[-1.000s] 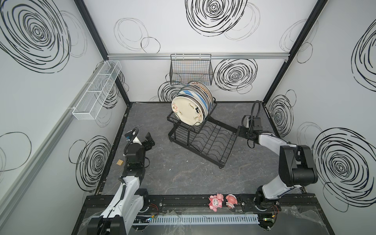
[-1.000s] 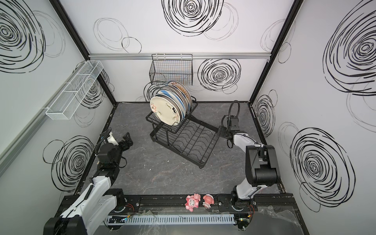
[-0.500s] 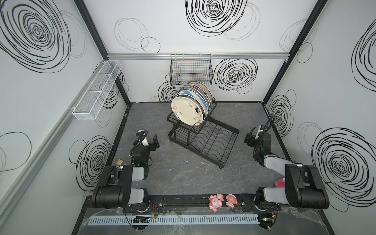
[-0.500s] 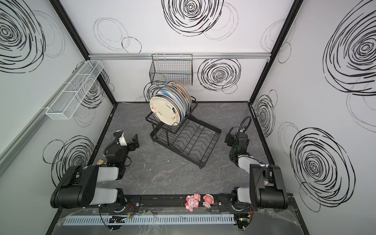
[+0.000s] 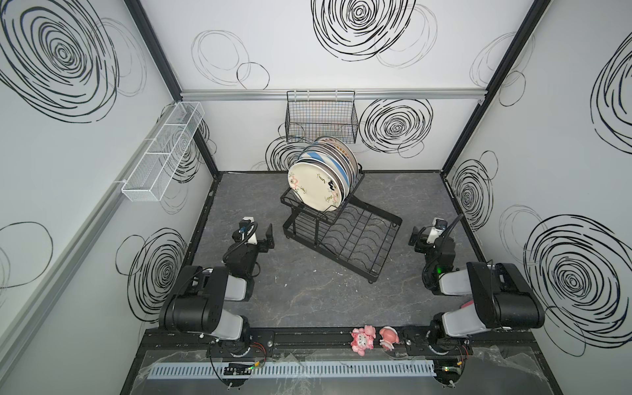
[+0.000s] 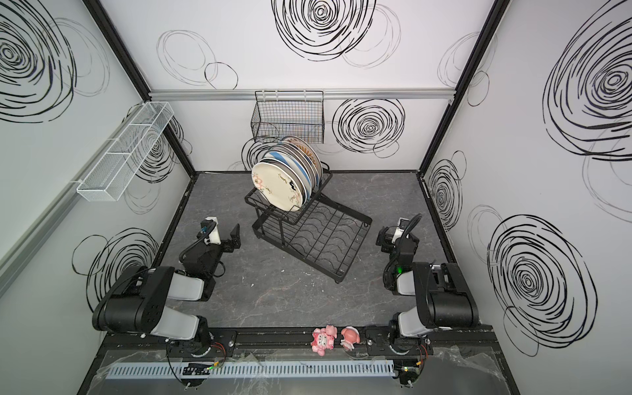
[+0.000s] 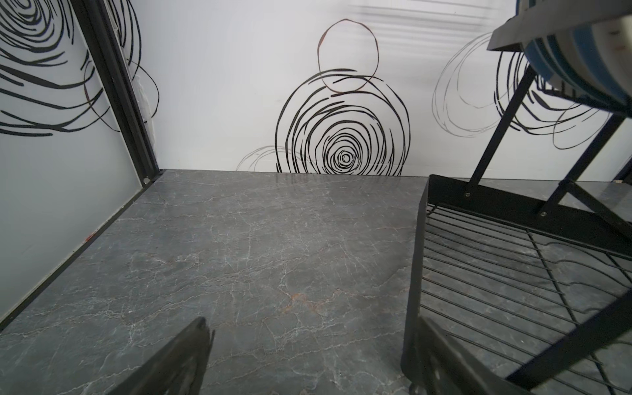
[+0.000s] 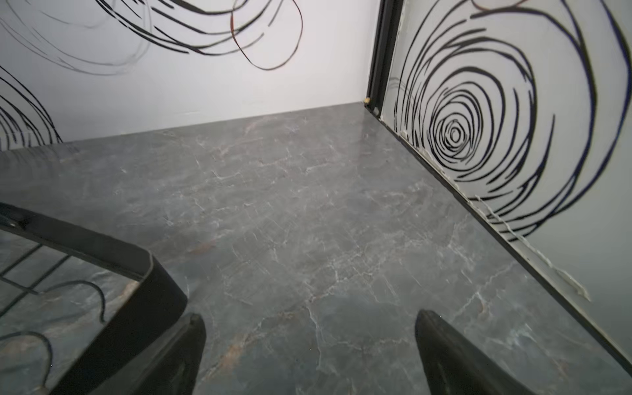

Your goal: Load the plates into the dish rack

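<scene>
The plates [image 5: 319,183] were seen standing on edge, packed face to face in the raised upper tier of the dish rack [image 5: 355,239], the row running from front left toward the back wall, and none was found on the table [image 5: 307,294]. The rack was set between the two arms, and the left gripper [image 5: 262,237] was judged nearer to the front plate than the right gripper [image 5: 420,236]. Both grippers were held spread wide and empty, low beside the rack, so no plate was judged to be left for loading.
</scene>
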You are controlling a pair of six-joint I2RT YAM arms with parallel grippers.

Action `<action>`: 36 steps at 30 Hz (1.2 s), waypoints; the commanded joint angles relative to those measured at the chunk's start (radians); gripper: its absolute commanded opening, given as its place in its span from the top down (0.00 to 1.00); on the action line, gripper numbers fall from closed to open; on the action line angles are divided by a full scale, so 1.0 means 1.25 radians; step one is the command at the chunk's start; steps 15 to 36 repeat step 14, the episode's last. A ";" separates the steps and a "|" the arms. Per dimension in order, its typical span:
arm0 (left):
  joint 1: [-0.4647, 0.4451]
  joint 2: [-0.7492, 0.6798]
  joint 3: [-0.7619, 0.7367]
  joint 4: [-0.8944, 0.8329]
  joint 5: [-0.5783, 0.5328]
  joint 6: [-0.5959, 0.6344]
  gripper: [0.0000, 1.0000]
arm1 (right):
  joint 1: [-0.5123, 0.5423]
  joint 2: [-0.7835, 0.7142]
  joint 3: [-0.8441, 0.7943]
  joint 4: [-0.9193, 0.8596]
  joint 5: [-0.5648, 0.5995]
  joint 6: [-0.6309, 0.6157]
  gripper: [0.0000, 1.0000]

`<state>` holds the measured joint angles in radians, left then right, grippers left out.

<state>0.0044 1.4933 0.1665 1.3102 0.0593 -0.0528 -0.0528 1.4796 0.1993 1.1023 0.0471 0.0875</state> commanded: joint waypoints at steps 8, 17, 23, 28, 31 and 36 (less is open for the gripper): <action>-0.004 0.005 0.006 0.076 0.002 0.019 0.04 | 0.002 -0.005 0.015 0.052 -0.009 -0.005 0.00; -0.004 0.005 0.005 0.076 0.001 0.019 0.04 | 0.002 -0.005 0.016 0.051 -0.009 -0.005 0.00; -0.004 0.005 0.005 0.076 0.001 0.019 0.04 | 0.002 -0.005 0.016 0.051 -0.009 -0.005 0.00; -0.004 0.005 0.005 0.076 0.001 0.019 0.04 | 0.002 -0.005 0.016 0.051 -0.009 -0.005 0.00; -0.004 0.005 0.005 0.076 0.001 0.019 0.04 | 0.002 -0.005 0.016 0.051 -0.009 -0.005 0.00; -0.004 0.005 0.005 0.076 0.001 0.019 0.04 | 0.002 -0.005 0.016 0.051 -0.009 -0.005 0.00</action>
